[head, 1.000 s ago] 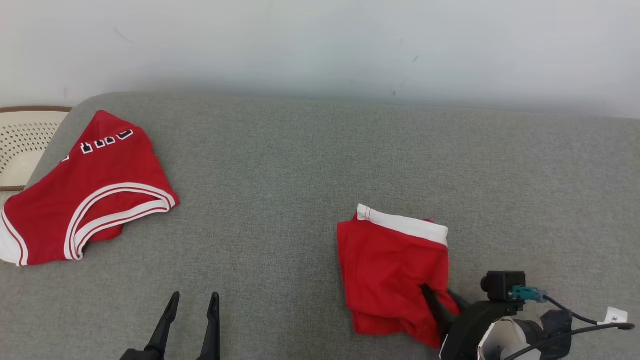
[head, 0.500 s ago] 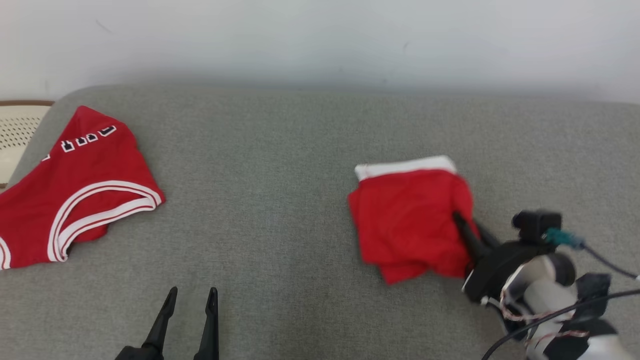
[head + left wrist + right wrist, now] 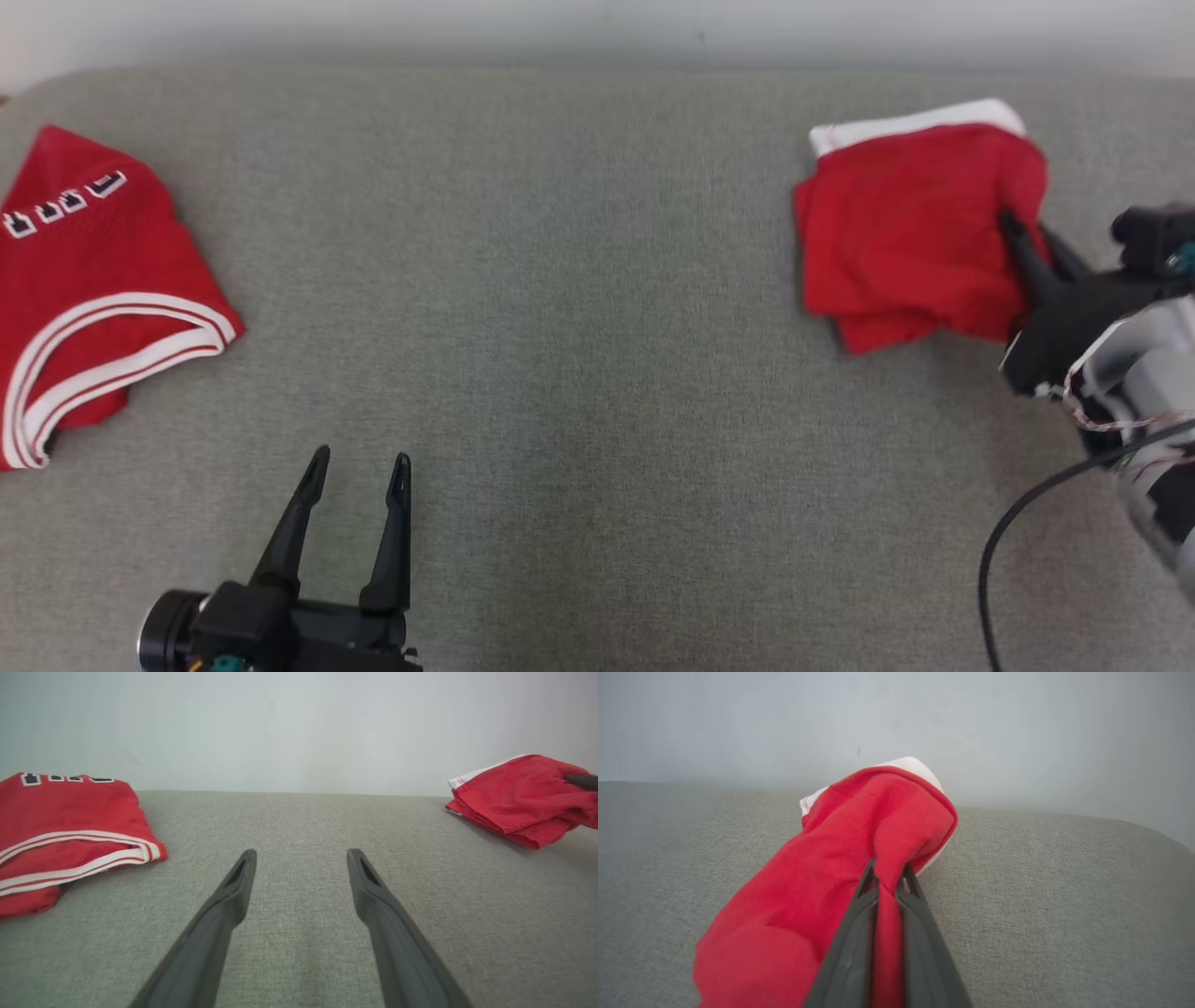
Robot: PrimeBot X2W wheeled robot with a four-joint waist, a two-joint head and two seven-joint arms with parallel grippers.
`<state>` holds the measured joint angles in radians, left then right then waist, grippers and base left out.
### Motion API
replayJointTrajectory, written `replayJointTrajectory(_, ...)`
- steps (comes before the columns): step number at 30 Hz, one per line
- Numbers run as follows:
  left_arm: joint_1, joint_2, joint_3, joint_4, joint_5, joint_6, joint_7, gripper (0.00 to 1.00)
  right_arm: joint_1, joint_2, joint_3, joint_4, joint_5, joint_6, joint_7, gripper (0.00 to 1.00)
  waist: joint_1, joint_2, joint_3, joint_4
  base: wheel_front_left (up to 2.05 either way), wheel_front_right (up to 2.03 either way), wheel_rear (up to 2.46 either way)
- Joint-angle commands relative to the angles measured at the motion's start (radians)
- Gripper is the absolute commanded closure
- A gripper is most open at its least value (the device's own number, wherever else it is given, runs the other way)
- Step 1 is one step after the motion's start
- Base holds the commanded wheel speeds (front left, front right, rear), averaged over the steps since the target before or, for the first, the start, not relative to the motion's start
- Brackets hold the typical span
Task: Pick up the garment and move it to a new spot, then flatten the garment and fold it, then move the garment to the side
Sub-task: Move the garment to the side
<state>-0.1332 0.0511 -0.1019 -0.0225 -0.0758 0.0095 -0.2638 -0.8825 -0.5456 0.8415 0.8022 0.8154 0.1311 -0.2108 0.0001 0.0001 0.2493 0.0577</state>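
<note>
The folded garment, pinched in the right gripper at upper right, looks nearly set aside; left gripper gapes empty.

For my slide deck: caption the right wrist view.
Right claw shut on folded red shorts, grey cushion beneath.

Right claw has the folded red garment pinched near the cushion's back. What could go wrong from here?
1. The right claw pinches just one edge of the folded red garment; the loose layers bulge and could slip apart, undoing the fold.
2. Its white band lies close to the back edge of the grey cushion; pushing farther might send it off behind.
3. The left claw stands open far away, so it can't steady anything.
</note>
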Motion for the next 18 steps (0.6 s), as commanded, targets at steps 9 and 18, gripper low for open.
replayJointTrajectory(9, -0.063, 0.016, 0.007, -0.066, 0.042, -0.023, -0.002, 0.00, -0.172, -0.122, 0.118, 0.046, 0.018, -0.001, 0.033, 1.00, -0.0001, -0.0001, 0.147, -0.031, 0.00, 0.00, 0.00)
replayJointTrajectory(18, -0.086, 0.033, -0.001, -0.134, 0.063, -0.029, -0.002, 0.00, -0.308, -0.234, 0.260, 0.062, 0.012, -0.001, 0.081, 1.00, -0.0001, -0.0001, 0.202, -0.027, 0.00, 0.00, 0.00)
